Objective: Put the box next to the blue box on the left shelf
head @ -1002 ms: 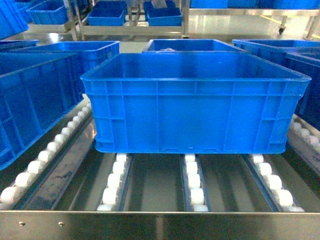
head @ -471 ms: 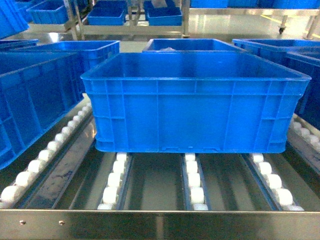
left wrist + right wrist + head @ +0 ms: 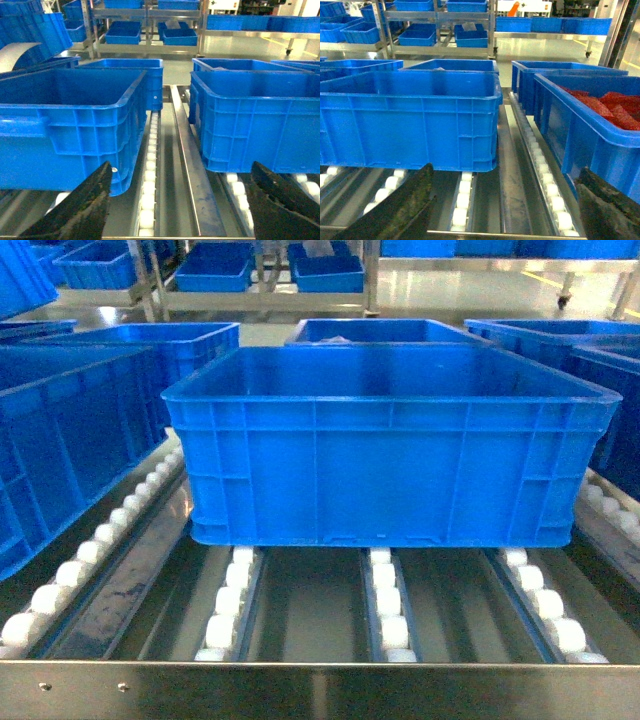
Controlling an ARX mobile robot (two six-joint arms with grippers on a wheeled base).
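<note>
Box (image 3: 390, 445): we see it on the left shelf (image 3: 320, 690) rollers, right of the blue box (image 3: 60, 440); left pincer (image 3: 180, 200) and right pincer (image 3: 505, 205) both released.

Bright, even overhead light fills all three views, glaring off the polished floor (image 3: 480, 290) at the back. The crate (image 3: 390, 440) reads oversaturated, its shadow dark across the rollers (image 3: 385, 600) below. The head view is sharp and clear; the near black fingers (image 3: 85, 205) blur in both wrist views.
</note>
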